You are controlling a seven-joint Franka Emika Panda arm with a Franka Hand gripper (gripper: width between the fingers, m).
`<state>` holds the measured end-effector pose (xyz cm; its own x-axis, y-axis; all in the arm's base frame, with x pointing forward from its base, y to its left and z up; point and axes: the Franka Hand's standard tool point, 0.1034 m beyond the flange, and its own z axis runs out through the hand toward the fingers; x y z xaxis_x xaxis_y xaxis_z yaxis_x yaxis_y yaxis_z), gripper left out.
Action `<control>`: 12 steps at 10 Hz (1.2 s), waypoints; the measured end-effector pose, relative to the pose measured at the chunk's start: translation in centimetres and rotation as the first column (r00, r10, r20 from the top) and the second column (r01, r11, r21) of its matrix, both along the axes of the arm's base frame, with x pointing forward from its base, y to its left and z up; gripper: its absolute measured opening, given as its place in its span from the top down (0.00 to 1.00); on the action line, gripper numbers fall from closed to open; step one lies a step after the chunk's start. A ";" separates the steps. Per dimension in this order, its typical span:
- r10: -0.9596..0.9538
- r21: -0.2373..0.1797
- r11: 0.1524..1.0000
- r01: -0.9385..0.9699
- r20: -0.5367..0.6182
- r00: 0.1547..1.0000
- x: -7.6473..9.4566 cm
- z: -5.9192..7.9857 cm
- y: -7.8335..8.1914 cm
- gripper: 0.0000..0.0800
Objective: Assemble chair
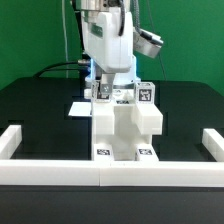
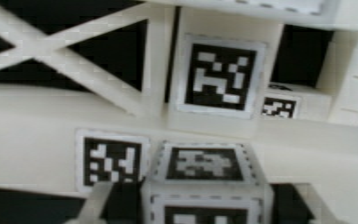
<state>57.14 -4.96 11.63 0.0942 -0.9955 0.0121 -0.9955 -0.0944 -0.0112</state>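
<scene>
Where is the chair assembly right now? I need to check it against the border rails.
In the exterior view the chair assembly stands at the centre of the black table, against the front border rail, directly under the gripper.

No words, brands or numbers can be read. The only signs are black-and-white square tags on the white chair [image 1: 125, 125] parts: two on its near face, others higher up and behind.
</scene>
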 end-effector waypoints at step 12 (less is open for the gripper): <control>0.522 -0.005 0.853 -0.522 -0.011 0.853 0.0 -0.1 0.3 0.19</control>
